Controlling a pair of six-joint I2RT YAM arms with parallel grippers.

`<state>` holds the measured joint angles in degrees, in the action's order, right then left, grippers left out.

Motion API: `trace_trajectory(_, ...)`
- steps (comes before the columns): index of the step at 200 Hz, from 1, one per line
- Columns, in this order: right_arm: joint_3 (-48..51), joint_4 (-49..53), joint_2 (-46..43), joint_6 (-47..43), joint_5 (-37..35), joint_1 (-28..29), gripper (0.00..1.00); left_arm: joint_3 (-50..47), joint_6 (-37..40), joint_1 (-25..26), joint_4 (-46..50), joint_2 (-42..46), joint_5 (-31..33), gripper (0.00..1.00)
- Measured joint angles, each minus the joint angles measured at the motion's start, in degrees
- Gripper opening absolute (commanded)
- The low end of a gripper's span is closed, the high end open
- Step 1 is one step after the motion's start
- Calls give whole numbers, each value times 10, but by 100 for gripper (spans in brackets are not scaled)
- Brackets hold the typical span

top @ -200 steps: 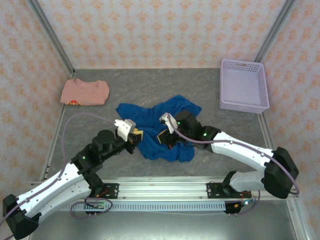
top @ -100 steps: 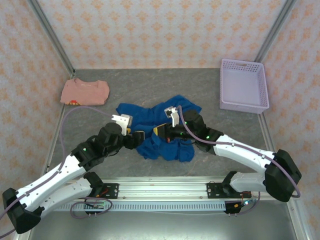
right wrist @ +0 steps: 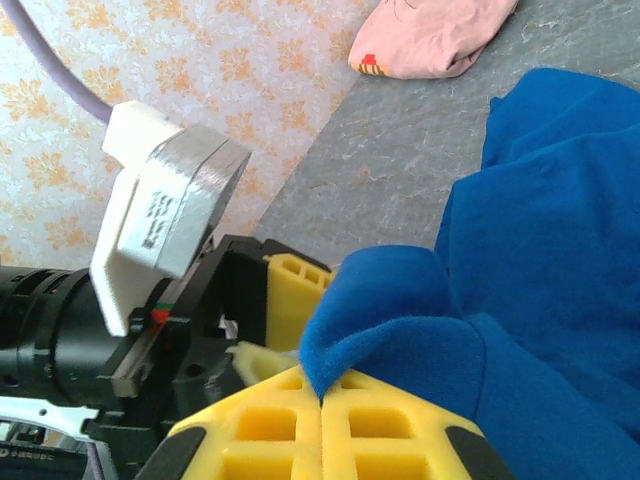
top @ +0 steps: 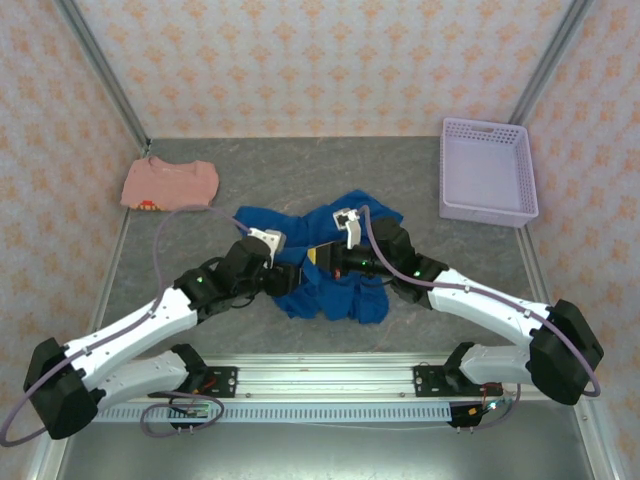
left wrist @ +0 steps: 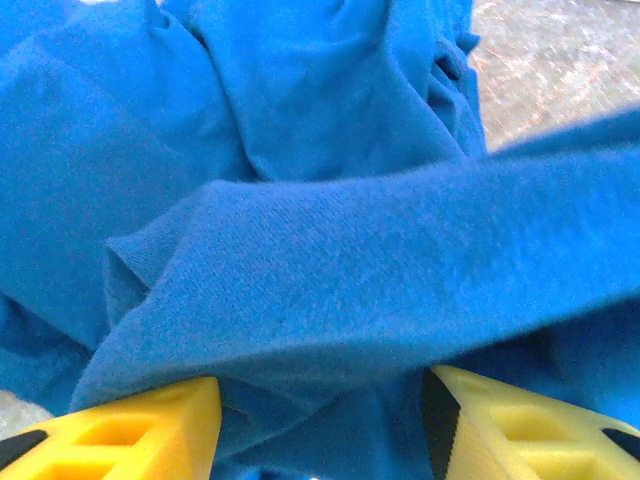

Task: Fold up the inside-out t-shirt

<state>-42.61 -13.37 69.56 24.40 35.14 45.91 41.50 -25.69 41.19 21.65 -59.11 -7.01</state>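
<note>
Your left gripper has moved down and your right one up. Your right gripper (right wrist: 322,400) pinches the shirt (top: 290,228) edge; close your spread left gripper (left wrist: 320,420) deep on its fold.

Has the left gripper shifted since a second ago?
Yes. The left gripper has moved down, closer to the blue t-shirt.

The inside-out t-shirt (left wrist: 350,270) is soft, matt knit cloth, with a fine rib visible in the weave. The fingers (right wrist: 215,425) of the right gripper (right wrist: 320,400) are yellow plastic, smooth and slightly shiny, with moulded hollow cells. The table (top: 420,180) has a grey, mottled, matt surface like stone. The basket (top: 487,213) is pale lilac plastic with perforated walls. The arm shells (top: 500,305) look white, smooth and glossy.
</note>
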Motion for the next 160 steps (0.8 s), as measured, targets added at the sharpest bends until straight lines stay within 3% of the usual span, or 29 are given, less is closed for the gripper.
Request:
trace_trajectory(21, 4, -3, -3, 2, 7, 0, 0, 15, 9, -4, -34, -43, 2, 29)
trace_trajectory(40, 12, 3, -23, -2, 11, -9, 0, 19, 35, -12, -63, -64, -23, 0)
trace_trajectory(72, 12, 73, -83, -39, -24, -38, 1, 21, 60, -46, -96, -36, -155, 0)
trace_trajectory(119, -49, 215, -92, -112, -101, -47, 10, 20, 15, -64, -161, 31, -394, 0)
trace_trajectory(160, -78, 302, -92, -174, -110, -47, 33, 20, 13, -69, -168, 63, -482, 0)
